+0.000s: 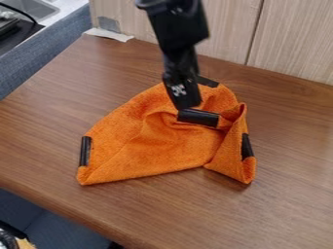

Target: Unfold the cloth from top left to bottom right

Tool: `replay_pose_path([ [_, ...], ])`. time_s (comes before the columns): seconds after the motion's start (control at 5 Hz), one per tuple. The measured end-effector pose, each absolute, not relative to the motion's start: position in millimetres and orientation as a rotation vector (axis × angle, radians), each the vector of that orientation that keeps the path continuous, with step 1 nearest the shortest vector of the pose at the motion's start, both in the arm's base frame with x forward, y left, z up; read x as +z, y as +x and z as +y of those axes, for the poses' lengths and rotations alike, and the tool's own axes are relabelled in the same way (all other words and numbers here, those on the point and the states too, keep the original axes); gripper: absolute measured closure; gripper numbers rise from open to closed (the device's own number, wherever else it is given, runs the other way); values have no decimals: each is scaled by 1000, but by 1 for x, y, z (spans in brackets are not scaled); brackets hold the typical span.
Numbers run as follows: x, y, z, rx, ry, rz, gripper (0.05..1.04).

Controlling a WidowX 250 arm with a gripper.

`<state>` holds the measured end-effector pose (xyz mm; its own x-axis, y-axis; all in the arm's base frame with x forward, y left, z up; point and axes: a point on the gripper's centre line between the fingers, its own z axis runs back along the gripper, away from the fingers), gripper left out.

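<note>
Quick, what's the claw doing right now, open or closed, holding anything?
Claw: at the black strip on the orange cloth; open, closed or gripping can't be told.

Cloth (pixel 139 148) on table (pixel 286 209); claw (pixel 187 106) over cloth; panel (pixel 292 44) behind table; sink (pixel 40 7) back left.

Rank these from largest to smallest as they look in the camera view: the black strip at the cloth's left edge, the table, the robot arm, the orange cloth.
1. Table
2. Cloth
3. Arm, counting only the part in view
4. Black strip
</note>
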<state>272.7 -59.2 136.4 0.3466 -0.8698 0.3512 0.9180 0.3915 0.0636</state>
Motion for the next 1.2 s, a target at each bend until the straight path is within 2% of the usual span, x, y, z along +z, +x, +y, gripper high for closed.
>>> replay_pose_path([
  [0.2, 120, 275, -73, -1204, -175, -318, 84],
  [0.4, 99, 278, -81, -1243, -151, -261, 84],
  [0.6, 91, 281, -78, -1234, -127, -241, 84],
  [0.8, 88, 280, -77, -1213, -123, -241, 137],
  [1.2, 86, 279, -77, -1218, -116, -240, 736],
])
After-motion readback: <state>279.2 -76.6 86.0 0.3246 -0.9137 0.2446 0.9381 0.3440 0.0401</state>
